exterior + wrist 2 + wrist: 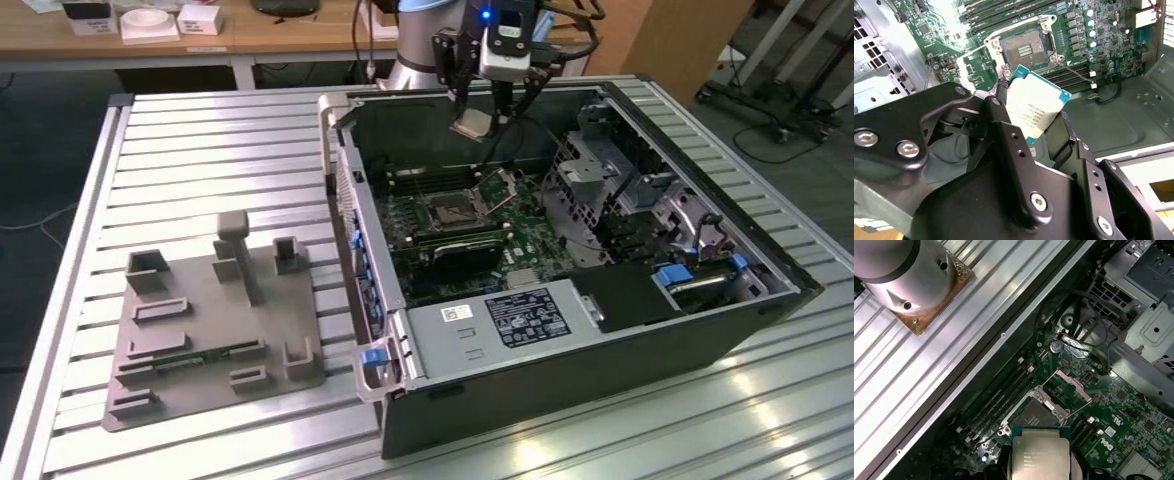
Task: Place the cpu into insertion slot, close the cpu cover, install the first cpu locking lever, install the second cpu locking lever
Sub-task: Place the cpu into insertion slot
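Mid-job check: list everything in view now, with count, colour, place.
Open black tower computer case: one, black, on the table, exterior view's right.
Slatted silvery metal table: one, silver, under everything.
Grey fixture plate with upright blocks: one, grey, exterior view's left of the case.
Square dark-pinned insertion slot: one, silvery rim, on the green board, empty.
Thin silvery frame cpu cover: one, silver, raised open beside the slot.
Small square silvery-topped cpu: one, silver, held over the case.
Black two-finger gripper: one, black, shut on the cpu.
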Robot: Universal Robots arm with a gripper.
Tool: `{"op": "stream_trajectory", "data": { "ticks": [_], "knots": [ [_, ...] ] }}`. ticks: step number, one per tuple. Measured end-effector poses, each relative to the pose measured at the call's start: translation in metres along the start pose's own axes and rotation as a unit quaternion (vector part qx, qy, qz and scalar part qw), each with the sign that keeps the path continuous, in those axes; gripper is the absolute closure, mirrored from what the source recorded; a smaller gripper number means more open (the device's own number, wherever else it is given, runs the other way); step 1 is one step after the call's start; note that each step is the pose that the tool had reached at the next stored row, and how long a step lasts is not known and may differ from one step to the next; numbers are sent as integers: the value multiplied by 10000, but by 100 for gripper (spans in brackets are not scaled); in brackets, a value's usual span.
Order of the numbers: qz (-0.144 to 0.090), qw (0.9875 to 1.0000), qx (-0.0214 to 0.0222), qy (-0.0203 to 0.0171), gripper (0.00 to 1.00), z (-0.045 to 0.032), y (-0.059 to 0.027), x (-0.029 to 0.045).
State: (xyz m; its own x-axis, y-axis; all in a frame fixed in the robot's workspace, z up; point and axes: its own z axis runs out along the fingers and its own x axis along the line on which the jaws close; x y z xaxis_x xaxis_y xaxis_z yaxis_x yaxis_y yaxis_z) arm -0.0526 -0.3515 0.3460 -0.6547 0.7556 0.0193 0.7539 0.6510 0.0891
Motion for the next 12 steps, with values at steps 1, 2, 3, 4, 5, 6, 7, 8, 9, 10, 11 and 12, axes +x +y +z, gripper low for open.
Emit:
{"op": "stream_trajectory", "data": {
  "ticks": [1,2,3,4,5,6,7,8,9,10,11,12],
  "knots": [
    [0,10000,0,0,46,1,0,0],
    [1,10000,-1,0,46,1,0,0],
    [1,10000,0,0,46,0,0,0],
    [1,10000,-1,0,46,1,0,0],
    [1,10000,-1,0,46,1,0,0],
    [1,10000,-1,0,46,1,0,0],
    [1,10000,-1,0,46,1,0,0],
    [1,10000,-1,0,46,1,0,0],
    [1,10000,-1,0,46,1,0,0],
    [1,10000,-1,0,46,1,0,0],
    [1,10000,-1,0,46,1,0,0],
    [2,10000,-1,0,46,1,0,0]
  ]
}}
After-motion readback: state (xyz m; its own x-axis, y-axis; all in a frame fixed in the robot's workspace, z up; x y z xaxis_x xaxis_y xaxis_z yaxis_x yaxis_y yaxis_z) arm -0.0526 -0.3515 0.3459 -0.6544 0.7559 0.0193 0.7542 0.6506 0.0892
